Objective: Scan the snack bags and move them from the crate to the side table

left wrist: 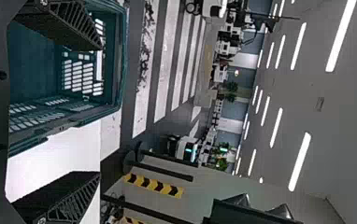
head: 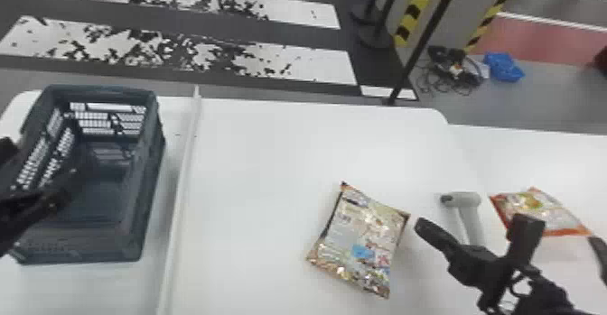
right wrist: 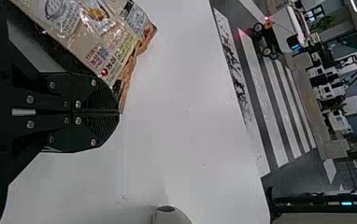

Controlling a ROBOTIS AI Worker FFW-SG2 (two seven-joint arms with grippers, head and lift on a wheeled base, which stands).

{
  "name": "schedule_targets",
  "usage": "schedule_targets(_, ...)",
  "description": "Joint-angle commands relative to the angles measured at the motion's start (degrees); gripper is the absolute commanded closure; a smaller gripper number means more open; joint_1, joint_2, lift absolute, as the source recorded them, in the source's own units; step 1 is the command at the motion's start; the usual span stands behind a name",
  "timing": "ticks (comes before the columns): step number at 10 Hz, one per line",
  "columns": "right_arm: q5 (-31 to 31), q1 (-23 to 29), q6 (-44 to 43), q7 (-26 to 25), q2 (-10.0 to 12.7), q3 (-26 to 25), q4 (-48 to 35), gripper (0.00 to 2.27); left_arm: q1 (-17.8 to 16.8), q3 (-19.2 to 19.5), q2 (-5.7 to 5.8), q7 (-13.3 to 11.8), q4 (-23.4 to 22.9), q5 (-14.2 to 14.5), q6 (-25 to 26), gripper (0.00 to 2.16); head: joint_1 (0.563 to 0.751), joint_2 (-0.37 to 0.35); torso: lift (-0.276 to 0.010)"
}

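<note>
With right gripper point(right wrist: 119, 113) pressed together and left gripper point(left wrist: 101, 109) spread over crate point(head: 147, 183), take snack bag point(head: 361, 242) lying on white table point(head: 253, 156). Likely light, slick and crushable inside; best pinched gently along a sealed end point(right wrist: 136, 57), never squeezed mid-pack

Consists of white tabletops point(head: 253, 156) crossed by a pale strip point(head: 182, 187); carries a dark crate point(head: 151, 178) at left; bears one snack bag point(head: 361, 242), a scanner point(head: 472, 221) and an orange-edged bag point(head: 537, 205) farther right.
</note>
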Motion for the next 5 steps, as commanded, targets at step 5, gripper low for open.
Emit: schedule_targets(5,3.03,-4.09,-0.99,-0.18,-0.18,4.9,3.78,2.24,0.0,0.09,-0.03,-0.69,0.51,0.2,0.0,0.04,0.695,-0.175,-0.087)
